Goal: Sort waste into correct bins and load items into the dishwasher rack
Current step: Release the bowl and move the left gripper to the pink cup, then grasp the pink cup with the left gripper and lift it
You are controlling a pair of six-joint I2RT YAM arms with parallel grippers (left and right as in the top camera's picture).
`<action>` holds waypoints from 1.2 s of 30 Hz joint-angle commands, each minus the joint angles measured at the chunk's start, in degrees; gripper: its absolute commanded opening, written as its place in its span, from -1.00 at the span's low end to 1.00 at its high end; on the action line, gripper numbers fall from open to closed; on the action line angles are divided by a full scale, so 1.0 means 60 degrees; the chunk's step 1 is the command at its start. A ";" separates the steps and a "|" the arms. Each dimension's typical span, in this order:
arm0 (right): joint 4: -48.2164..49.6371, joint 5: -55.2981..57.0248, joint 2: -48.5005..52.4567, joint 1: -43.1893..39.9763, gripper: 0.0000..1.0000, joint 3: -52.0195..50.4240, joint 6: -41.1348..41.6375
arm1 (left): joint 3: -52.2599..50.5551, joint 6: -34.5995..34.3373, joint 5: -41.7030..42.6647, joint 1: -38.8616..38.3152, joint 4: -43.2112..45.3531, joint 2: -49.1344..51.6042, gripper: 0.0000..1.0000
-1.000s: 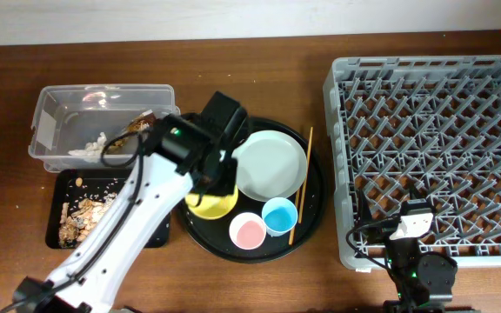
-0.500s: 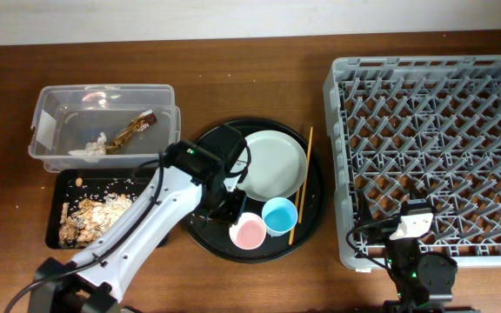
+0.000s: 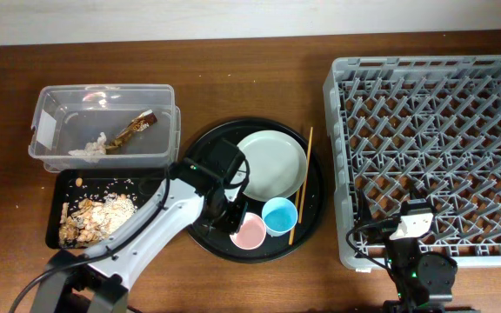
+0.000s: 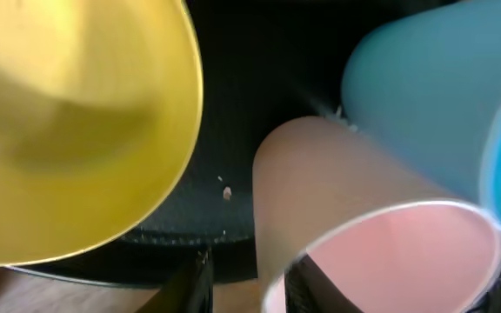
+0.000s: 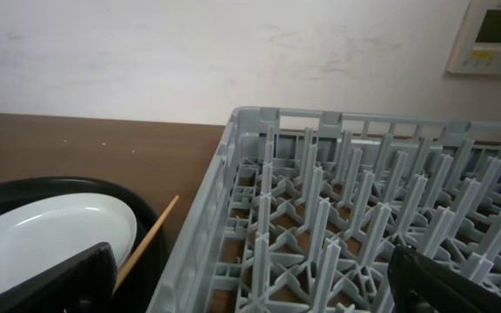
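Observation:
On the round black tray [image 3: 207, 139] stand the pink cup [image 3: 250, 232], the blue cup [image 3: 279, 215] and the pale green plate [image 3: 272, 163], with the chopsticks [image 3: 304, 178] along its right side. My left gripper [image 3: 233, 219] is at the pink cup's rim. In the left wrist view its jaws [image 4: 255, 280] straddle the pink cup [image 4: 355, 217] wall: one finger inside, the other outside with a small gap, so it is open. The yellow bowl [image 4: 68, 113] lies left and the blue cup [image 4: 442, 96] right. My right gripper [image 5: 259, 287] stands open over the dishwasher rack [image 5: 224, 174].
The grey rack [image 3: 433, 69] fills the right side. The clear tub [image 3: 103, 89] at back left holds the wrapper [image 3: 136, 128] and the tissue [image 3: 94, 146]. In front of it, the shallow black tray [image 3: 63, 178] holds food scraps [image 3: 94, 213].
My left arm has swung toward the table's front, from above the yellow bowl to the pink cup's rim; overhead, it now hides the bowl. The right arm has not moved.

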 commanded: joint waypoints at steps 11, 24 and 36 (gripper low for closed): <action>-0.0029 -0.0015 -0.0047 -0.0047 0.97 -0.0051 0.0011 | 0.0149 -0.0200 -0.0004 -0.0044 0.0007 -0.0557 -0.99; -0.0029 -0.0015 -0.0044 -0.0047 0.97 -0.0051 0.0011 | 0.0885 -0.0193 0.0627 0.0543 -0.0415 -0.2827 -1.00; 0.0011 0.0015 -0.0047 -0.0047 0.97 -0.0051 0.0007 | 0.1322 0.1752 0.6812 0.5282 -0.0321 -0.3220 -0.99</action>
